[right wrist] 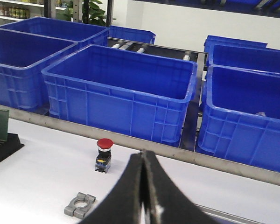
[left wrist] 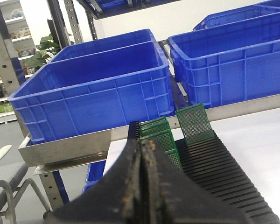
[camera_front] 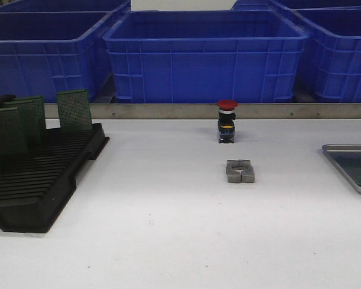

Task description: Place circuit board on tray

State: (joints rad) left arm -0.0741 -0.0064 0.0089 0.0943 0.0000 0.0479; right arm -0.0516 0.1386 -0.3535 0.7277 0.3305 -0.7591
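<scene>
White table (camera_front: 168,241) bears rack (camera_front: 42,180), tray (camera_front: 352,165), pushbutton (camera_front: 227,121), clamp (camera_front: 240,171).

circuit boards (camera_front: 74,111): five visible standing in one black slotted rack (camera_front: 42,180), more may be cut off at edge. blue bins (camera_front: 206,57): six in front view. one silver tray (camera_front: 351,167). one red-capped push button (camera_front: 226,121). one grey clamp block (camera_front: 240,171).
</scene>
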